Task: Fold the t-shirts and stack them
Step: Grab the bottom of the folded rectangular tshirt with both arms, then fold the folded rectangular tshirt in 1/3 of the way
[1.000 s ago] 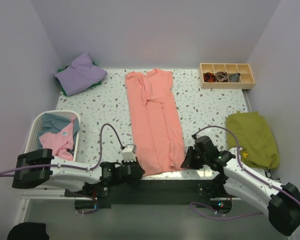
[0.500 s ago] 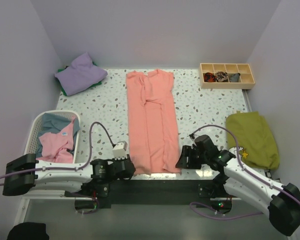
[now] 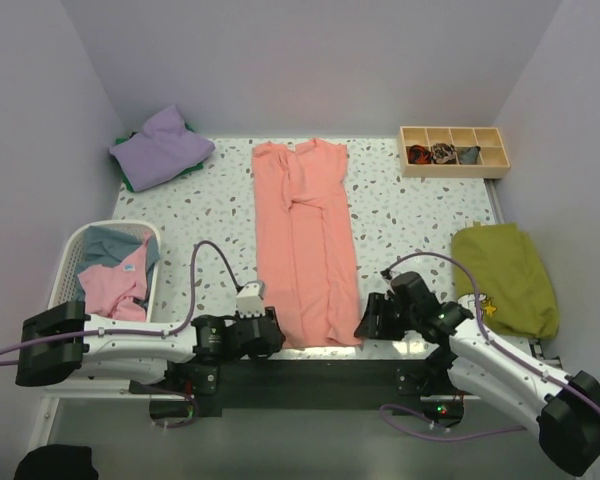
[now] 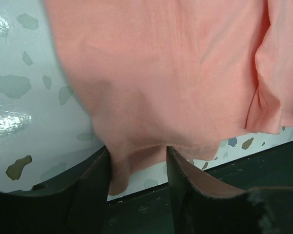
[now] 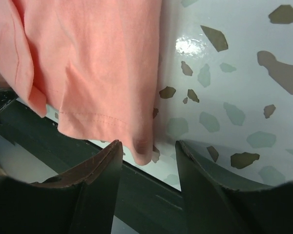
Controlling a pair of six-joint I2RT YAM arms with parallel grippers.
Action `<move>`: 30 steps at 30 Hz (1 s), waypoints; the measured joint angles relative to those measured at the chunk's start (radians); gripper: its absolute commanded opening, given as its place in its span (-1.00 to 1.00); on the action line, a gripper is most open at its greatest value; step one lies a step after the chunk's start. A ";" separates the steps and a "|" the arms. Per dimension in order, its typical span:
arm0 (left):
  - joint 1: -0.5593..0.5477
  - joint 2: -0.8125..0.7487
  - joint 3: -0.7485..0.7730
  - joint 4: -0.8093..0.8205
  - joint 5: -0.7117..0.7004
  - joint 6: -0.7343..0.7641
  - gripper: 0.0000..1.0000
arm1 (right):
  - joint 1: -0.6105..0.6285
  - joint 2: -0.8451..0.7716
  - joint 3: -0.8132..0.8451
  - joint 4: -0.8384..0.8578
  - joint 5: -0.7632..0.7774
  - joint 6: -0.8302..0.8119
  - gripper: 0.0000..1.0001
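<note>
Since half a second ago the left arm [image 3: 130, 340] has slid its wrist rightward, bringing its jaws to the near-left corner of the salmon-pink t-shirt [image 3: 305, 240]. The right arm [image 3: 490, 355] has barely shifted, and its jaws are at the near-right corner. A second ago the shirt's near end lay further to the right; now it runs as a straight, narrow strip.

The shirt lies lengthwise down the middle of the speckled bench [image 3: 410, 220], collar at the far end, both sides folded inward and a long crease running along it. Its stitched hem lies close to the bench's near edge.

In the left wrist view the fingers [image 4: 90, 195] stand apart with the hem between them, not pinched. In the right wrist view the fingers [image 5: 100, 190] are likewise spread, with the hem's corner hanging between them.

A lavender shirt [image 3: 160, 147] sits at the far left, an olive-green one [image 3: 505, 275] at the right, and pink [image 3: 115, 285] and light blue [image 3: 105, 243] ones fill the basket [image 3: 75, 255].
</note>
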 measured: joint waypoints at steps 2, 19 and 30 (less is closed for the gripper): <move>0.000 0.000 -0.003 -0.001 0.002 0.000 -0.34 | -0.001 0.013 -0.006 0.022 -0.019 0.001 -0.17; -0.004 -0.030 0.113 -0.192 -0.030 0.000 -1.00 | -0.001 0.067 0.143 0.101 -0.032 -0.037 -0.90; 0.098 0.046 0.336 -0.290 -0.155 0.068 -1.00 | -0.001 0.322 0.394 0.088 0.072 -0.156 -0.89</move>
